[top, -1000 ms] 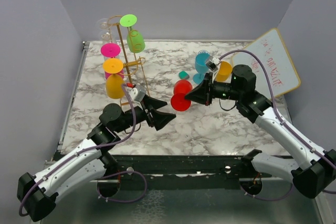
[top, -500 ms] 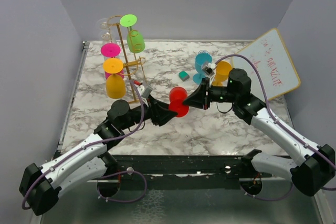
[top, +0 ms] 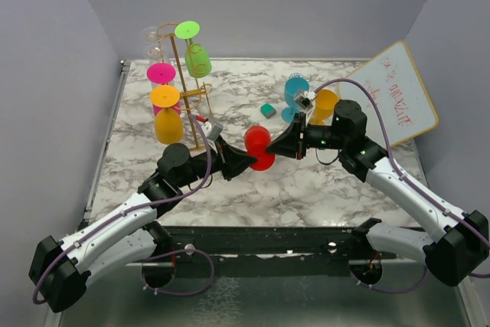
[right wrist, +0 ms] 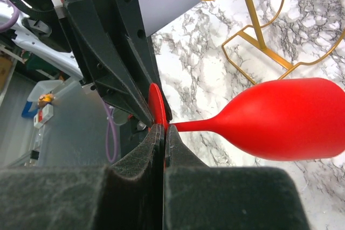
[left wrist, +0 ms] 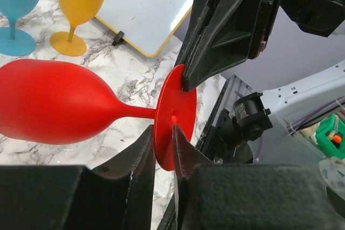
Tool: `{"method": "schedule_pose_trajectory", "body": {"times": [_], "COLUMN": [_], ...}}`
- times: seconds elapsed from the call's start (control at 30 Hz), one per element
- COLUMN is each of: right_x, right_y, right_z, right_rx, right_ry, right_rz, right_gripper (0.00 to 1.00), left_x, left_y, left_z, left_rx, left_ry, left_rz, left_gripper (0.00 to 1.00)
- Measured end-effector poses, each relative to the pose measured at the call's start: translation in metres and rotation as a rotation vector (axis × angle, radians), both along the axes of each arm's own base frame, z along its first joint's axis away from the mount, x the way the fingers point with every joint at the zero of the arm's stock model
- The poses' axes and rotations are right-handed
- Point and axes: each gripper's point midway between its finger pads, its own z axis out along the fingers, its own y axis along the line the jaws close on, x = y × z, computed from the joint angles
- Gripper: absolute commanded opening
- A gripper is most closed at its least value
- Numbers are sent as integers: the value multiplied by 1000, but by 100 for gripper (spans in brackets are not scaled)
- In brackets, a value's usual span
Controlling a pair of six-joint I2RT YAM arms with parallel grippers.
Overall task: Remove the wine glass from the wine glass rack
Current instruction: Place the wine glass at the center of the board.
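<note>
1. Top view: the glossy red plastic wine glass [top: 258, 143] hangs horizontally above the marble-patterned bench [top: 306, 181]. It is off the thin gold wire rack [top: 196, 93], at the rack's 4 o'clock. The left gripper [top: 243, 160] meets it from 8 o'clock and the right gripper [top: 277, 145] from 3 o'clock.
2. Left wrist: the left gripper's black, wedge-shaped fingers [left wrist: 140, 154] closely straddle the flat round foot's lower rim. Whether they pinch it, I cannot tell. The smooth bowl points to 9 o'clock.
3. Right wrist: the right gripper is clamped on the foot's thin edge, with the bowl at 3 o'clock.
</note>
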Motion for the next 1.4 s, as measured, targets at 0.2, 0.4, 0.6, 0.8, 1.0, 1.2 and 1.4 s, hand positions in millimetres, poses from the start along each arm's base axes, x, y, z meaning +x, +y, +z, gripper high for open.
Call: {"method": "schedule_pose_trajectory", "body": {"times": [0.2,0.4,0.6,0.8,1.0,1.2,1.4], "right_x": [1,5,9,17,31,57,81], "right_y": [1,1,0,-2,-11,-32,-53], "right_z": [0,-5,-10,-13,-15,-2,4], "right_rx": [22,24,20,15,-15,-40,-86], "right_ry": [6,43,99,135,149,124,138], "right_rz": [-2,-35,-79,-145,-267,-479,-666], "right_gripper": [4,18,48,71,99,100,100], "left_x": [-2,-3,-4,-7,-11,-14,-15], "left_y": [2,2,2,0,-3,-4,-4], "left_z": [4,1,-1,-2,-8,-9,-12], "left_rx": [-10,-3,3,10,25,25,30], "left_ry": [-6,3,-4,-14,0,1,5], "left_rz": [0,-1,-6,-34,-70,-87,-89], "left_gripper": [0,0,0,0,0,0,0]}}
